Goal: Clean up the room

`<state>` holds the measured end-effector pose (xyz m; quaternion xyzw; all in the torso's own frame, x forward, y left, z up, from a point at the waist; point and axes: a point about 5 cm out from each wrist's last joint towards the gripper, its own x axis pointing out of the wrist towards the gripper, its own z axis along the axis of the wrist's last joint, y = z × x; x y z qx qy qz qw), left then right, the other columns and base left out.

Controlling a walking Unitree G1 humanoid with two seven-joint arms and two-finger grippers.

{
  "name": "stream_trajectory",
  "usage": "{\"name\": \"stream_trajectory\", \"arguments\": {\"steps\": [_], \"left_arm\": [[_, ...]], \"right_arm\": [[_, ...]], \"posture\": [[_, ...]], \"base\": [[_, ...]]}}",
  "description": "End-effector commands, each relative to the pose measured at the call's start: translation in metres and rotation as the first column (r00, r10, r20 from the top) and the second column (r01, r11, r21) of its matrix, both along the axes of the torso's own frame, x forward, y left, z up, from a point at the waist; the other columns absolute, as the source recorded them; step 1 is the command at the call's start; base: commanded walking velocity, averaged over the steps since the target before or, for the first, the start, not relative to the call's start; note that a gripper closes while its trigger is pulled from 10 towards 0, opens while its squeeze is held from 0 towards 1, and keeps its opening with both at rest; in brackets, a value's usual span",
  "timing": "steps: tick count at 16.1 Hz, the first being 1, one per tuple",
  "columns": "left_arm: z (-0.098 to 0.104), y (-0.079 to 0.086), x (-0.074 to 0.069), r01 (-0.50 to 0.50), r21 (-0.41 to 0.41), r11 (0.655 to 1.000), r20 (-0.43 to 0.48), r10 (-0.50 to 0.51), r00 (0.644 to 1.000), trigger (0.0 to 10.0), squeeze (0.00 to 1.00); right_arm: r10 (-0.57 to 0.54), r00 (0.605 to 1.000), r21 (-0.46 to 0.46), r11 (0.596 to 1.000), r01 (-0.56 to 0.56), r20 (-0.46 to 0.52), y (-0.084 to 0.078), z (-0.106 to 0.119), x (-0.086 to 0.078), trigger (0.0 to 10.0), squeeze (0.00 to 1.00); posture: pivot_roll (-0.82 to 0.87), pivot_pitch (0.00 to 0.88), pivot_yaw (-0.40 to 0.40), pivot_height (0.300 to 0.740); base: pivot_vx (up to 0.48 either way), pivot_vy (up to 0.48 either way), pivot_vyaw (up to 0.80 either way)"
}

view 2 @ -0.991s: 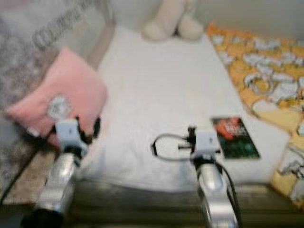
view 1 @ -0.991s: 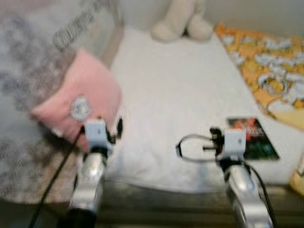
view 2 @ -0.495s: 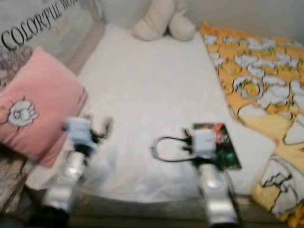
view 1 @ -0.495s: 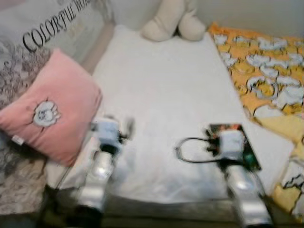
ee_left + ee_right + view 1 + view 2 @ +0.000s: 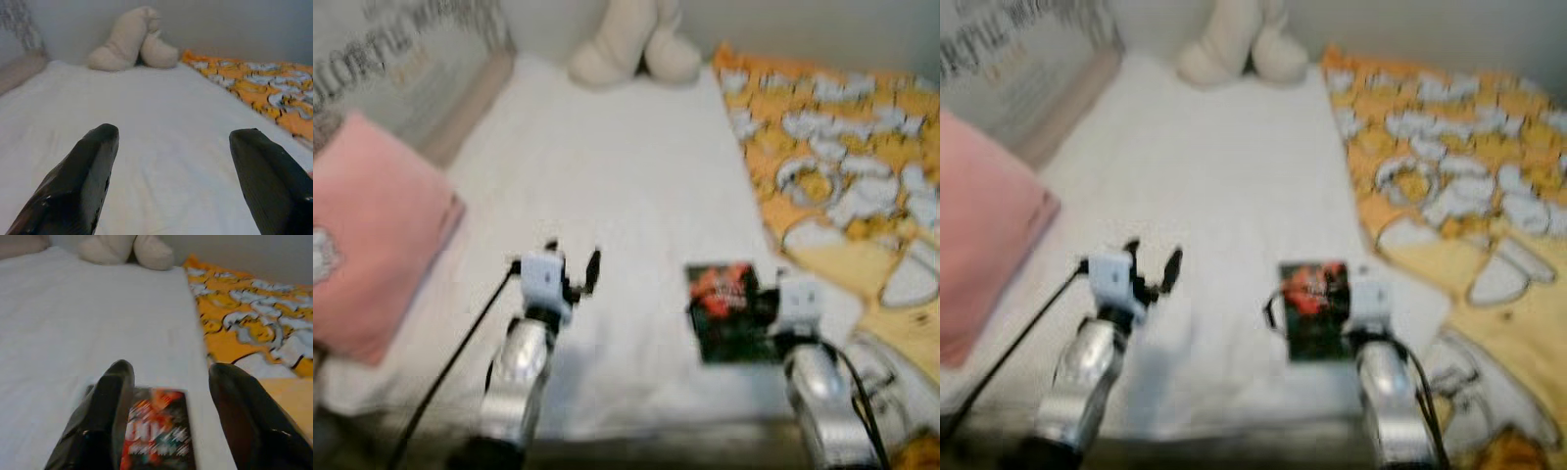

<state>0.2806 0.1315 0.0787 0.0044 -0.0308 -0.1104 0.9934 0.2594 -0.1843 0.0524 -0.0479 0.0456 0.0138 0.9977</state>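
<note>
At the near edge of the bed [image 5: 626,186], covered by a white sheet, both silver arms reach forward over the mattress. The right tool [image 5: 168,377] hovers low over a small book [image 5: 156,431] with a dark cover and red-orange print, which lies flat on the sheet near the bed's near right corner; the right wrist view shows the two black fingers spread well apart with the book's far edge between them, holding nothing, while the head views show the book [image 5: 732,311] just left of the right wrist and partly under it. The left tool [image 5: 173,134] is held above bare sheet left of the book, its fingers [image 5: 93,166] wide apart and empty; the head view shows the same tool [image 5: 573,262] with a black cable trailing back from its wrist. On the left, seen from the head, a pink pillow [image 5: 367,255] lies against the bed's side, and beyond it is a grey printed cushion [image 5: 391,59] with blurred lettering. Along the right side an orange and white patterned blanket [image 5: 842,166] runs from near to far, its edge rumpled near the right arm. At the far end a cream plush toy [image 5: 129,41] rests against the wall.
</note>
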Motion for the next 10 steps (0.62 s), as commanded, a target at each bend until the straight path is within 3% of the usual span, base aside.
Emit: {"name": "stream_trajectory", "arguments": {"steps": [1, 3, 4, 5, 7, 10], "left_arm": [[0.0, 0.008, -0.002, -0.013, 0.016, 1.0, 0.002, 0.013, 1.0, 10.0, 0.0], [-0.002, 0.007, -0.003, -0.001, 0.01, 1.0, -0.007, 0.001, 1.0, 10.0, 0.0], [0.0, 0.01, 0.0, -0.025, 0.022, 0.999, -0.003, 0.025, 1.0, 10.0, 0.0], [0.002, 0.014, 0.007, -0.032, 0.073, 0.997, -0.009, 0.033, 0.999, 10.0, 0.0], [0.01, 0.028, 0.019, -0.048, 0.088, 0.995, -0.016, 0.05, 0.999, 10.0, 0.0], [0.035, 0.044, 0.029, -0.051, 0.11, 0.993, 0.066, 0.044, 0.997, 10.0, 0.0]], "right_arm": [[0.01, 1.0, 0.022, 1.0, -0.01, 0.002, 0.005, -0.001, -0.001, 10.0, 1.0], [-0.015, 0.999, 0.052, 0.998, 0.017, -0.034, 0.0, -0.006, -0.001, 10.0, 1.0], [-0.016, 0.996, 0.072, 0.997, 0.022, -0.083, -0.004, -0.011, 0.005, 10.0, 0.0], [-0.016, 0.982, 0.179, 0.983, 0.051, -0.19, -0.012, -0.021, 0.017, 10.0, 0.0], [0.05, 0.958, 0.308, 0.95, 0.041, -0.283, -0.01, -0.028, 0.034, 10.0, 0.0], [0.057, 0.949, 0.438, 0.894, 0.09, -0.311, -0.005, -0.027, 0.045, 10.0, 0.0]], "posture": [[-0.04, 0.0, 0.006, 0.74], [-0.04, 0.0, 0.007, 0.74], [-0.04, 0.0, 0.009, 0.74], [-0.02, 0.0, 0.015, 0.74], [-0.01, 0.0, 0.02, 0.74], [0.04, 0.0, 0.009, 0.74]], "base": [[0.27, -0.394, 0.0], [0.272, -0.392, 0.0], [0.0, 0.0, 0.0], [0.0, 0.0, 0.0], [0.0, 0.0, 0.0], [0.0, 0.0, 0.0]]}}
